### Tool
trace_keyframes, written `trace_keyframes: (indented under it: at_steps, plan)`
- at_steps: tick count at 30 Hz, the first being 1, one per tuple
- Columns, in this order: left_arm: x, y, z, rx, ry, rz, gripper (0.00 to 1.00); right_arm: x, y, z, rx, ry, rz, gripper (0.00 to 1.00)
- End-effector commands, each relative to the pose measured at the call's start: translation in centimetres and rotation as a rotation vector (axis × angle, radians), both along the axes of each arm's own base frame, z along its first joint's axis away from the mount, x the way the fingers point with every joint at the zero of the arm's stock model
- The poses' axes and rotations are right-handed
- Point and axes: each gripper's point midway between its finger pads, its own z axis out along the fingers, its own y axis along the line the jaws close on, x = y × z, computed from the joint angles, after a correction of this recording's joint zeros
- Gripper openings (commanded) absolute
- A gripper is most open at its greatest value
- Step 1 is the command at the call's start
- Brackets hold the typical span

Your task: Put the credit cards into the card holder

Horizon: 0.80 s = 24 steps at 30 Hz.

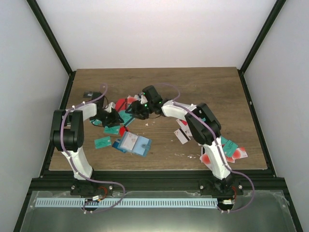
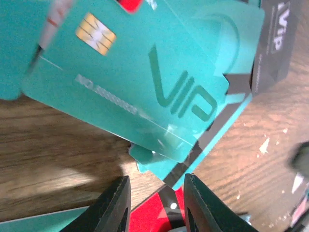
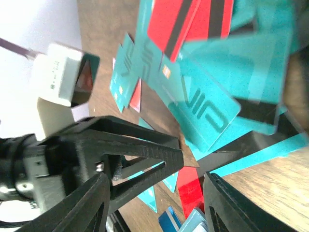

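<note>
The left gripper (image 2: 157, 181) hangs low with its two black fingers parted and nothing between them, over a heap of thin plastic credit cards (image 1: 126, 116): a teal card (image 2: 130, 92) with a gold chip and "VIP" lettering lies on top, with a black card (image 2: 277, 38) and a red card (image 2: 154, 220) at its edges. The right gripper (image 3: 157, 179) is likewise spread wide and empty, facing the same heap from the other side. The soft teal-blue card holder (image 1: 135, 143) lies opened like a book on the brown wooden table (image 1: 203, 87), just on the near side of the heap.
</note>
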Motion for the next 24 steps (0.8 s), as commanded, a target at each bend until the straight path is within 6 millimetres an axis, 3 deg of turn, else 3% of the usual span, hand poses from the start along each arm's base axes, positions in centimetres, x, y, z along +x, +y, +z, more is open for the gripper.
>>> trace_keyframes:
  at_steps: [1, 6, 12, 17, 24]
  plan:
    - [1.7, 2.2, 0.9, 0.15, 0.003, 0.075, 0.33, 1.7, -3.0, 0.9, -0.117, -0.071, -0.075, 0.56]
    - [5.6, 4.0, 1.4, 0.264, -0.028, 0.098, 0.37, 2.0, -3.4, -1.6, -0.159, 0.012, -0.11, 0.56]
    - [6.8, 5.3, -0.7, 0.348, 0.02, 0.059, 0.42, 1.7, -2.5, -3.0, -0.153, 0.091, -0.129, 0.56]
    - [5.6, 4.0, -2.9, 0.312, 0.081, -0.005, 0.42, 1.1, -1.3, -4.0, -0.158, 0.142, -0.116, 0.56]
    - [0.7, 0.4, -5.4, 0.271, 0.183, -0.108, 0.41, 0.7, 0.4, -5.6, -0.127, 0.206, -0.084, 0.56]
